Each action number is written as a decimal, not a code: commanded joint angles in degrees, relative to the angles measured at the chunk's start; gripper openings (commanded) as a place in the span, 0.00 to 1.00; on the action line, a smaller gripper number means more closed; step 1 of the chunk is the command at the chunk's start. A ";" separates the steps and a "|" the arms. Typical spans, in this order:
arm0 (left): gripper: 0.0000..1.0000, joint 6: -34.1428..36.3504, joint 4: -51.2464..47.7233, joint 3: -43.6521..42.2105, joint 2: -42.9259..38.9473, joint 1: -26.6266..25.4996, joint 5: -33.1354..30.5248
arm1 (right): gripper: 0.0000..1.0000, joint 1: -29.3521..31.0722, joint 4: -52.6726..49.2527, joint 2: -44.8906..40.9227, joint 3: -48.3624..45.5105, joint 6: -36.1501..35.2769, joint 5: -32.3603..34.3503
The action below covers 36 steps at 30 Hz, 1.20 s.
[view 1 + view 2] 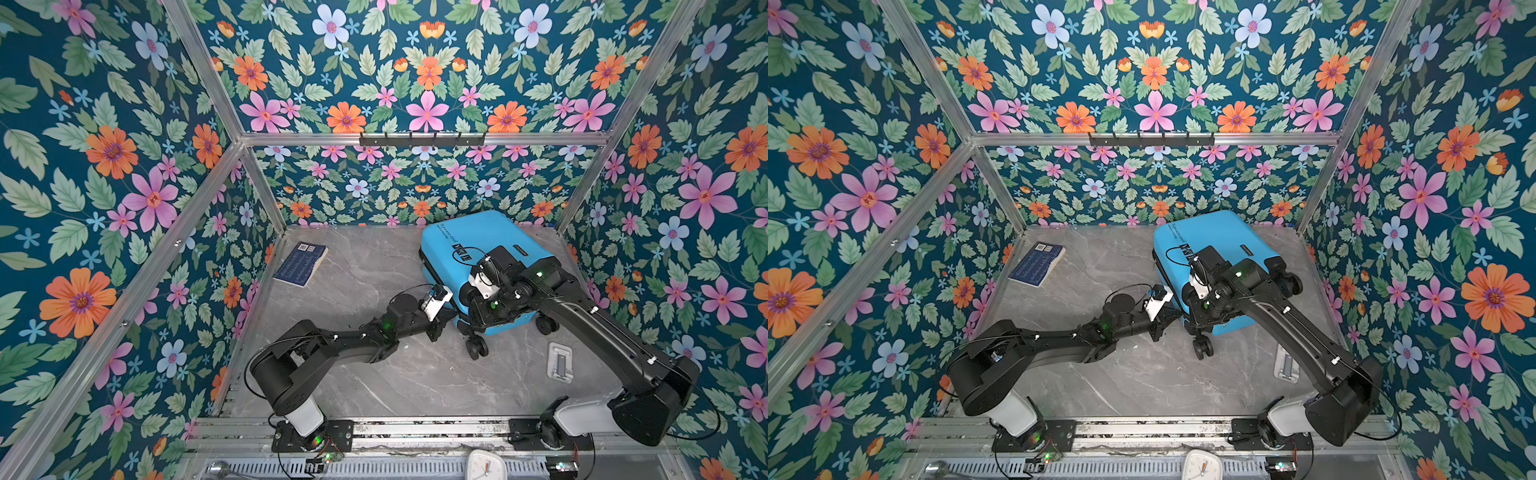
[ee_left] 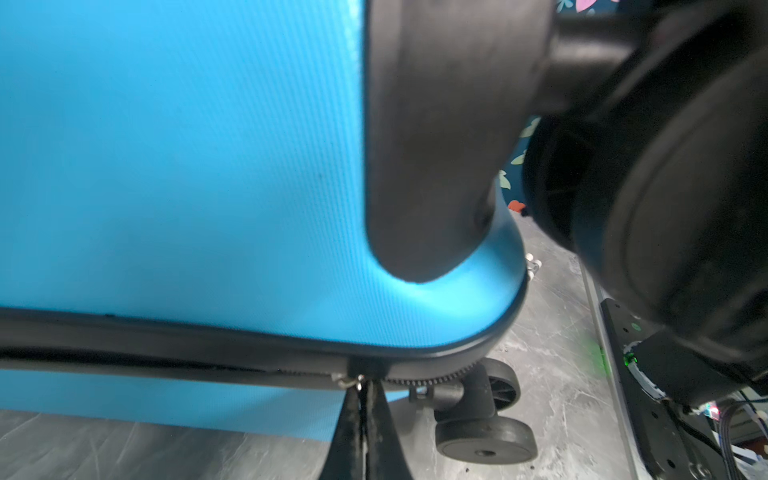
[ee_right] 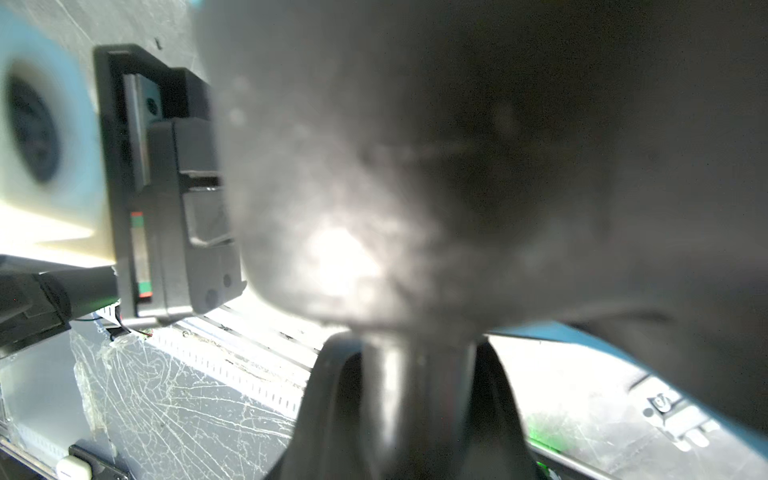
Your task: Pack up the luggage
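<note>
I see luggage (image 1: 478,245) lying well right of the book (image 1: 300,264); L claw (image 2: 360,390) pressed together at its zip (image 2: 415,380) — R claw (image 3: 415,353) clamps a blurry black wheel stem (image 3: 415,399) on the luggage.

Right wrist view: dark mass (image 3: 478,166), blurred beyond identification. In both top views the right arm (image 1: 582,309) hides part of the luggage (image 1: 469,237); the frame edge crops the white clock (image 1: 484,465).
</note>
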 commanded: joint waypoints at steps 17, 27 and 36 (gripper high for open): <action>0.00 2.92 -1.91 -0.97 -4.62 -5.11 18.24 | 0.00 0.00 22.52 5.60 9.12 -8.33 3.40; 0.00 -0.77 4.22 -1.43 -5.18 -6.57 17.33 | 0.00 0.00 25.70 6.37 5.64 -6.52 1.22; 0.00 -1.77 9.72 -3.47 -4.84 -8.90 10.09 | 0.00 0.00 29.60 6.41 3.07 -2.76 -1.98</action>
